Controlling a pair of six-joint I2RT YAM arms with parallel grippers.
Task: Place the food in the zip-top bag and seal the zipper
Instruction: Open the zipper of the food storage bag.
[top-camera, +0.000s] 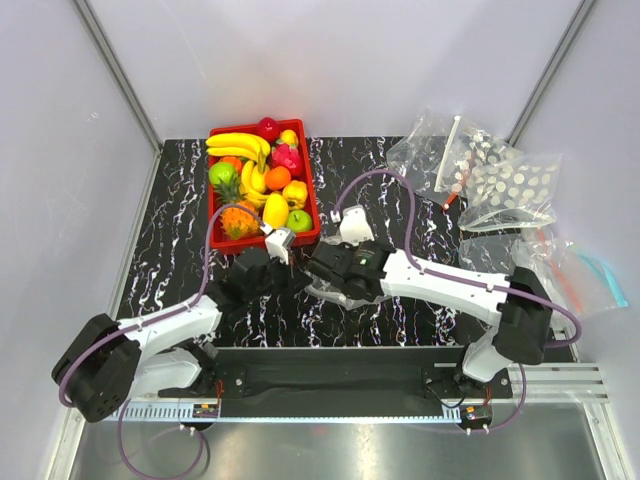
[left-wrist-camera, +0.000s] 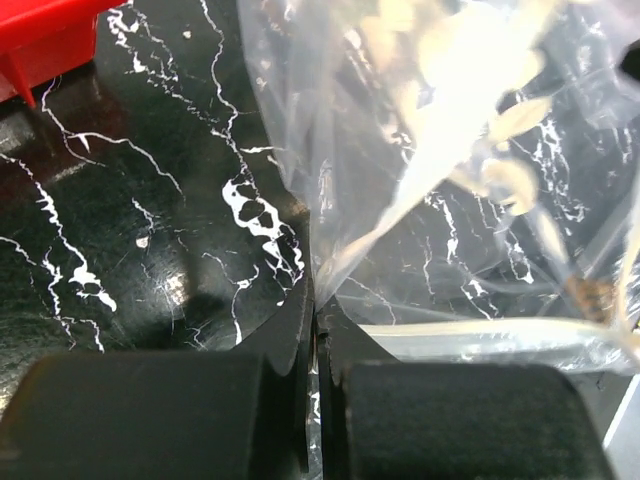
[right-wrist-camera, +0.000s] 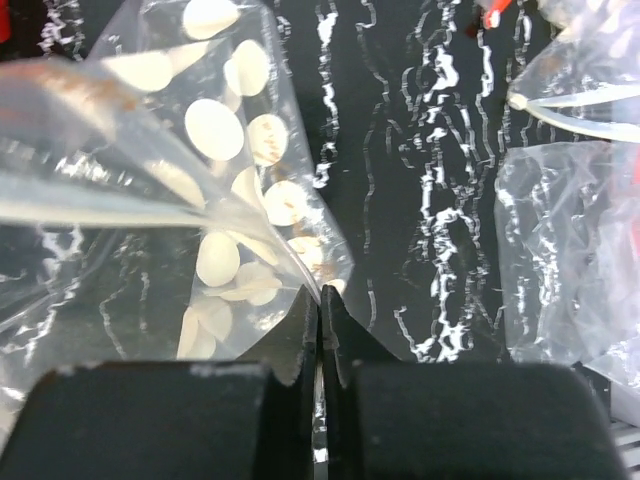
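Left claw (left-wrist-camera: 315, 312) is clamped tight on a fold of the clear bag (left-wrist-camera: 450, 150). Right claw (right-wrist-camera: 320, 300) is pinched closed on the bag's dotted film too. The bag is held between them above the tabletop (top-camera: 170, 240), just near and right of the red tray (top-camera: 314, 205). Bananas (top-camera: 238, 145) and green apple (top-camera: 299, 220) sit in the tray.

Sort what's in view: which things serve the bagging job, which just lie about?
Job: dotted zip-top bag, held in both jaws; green apple; bananas.
Lying about: pineapple; pink fruit; spare dotted bags; blue-edged clear bag.
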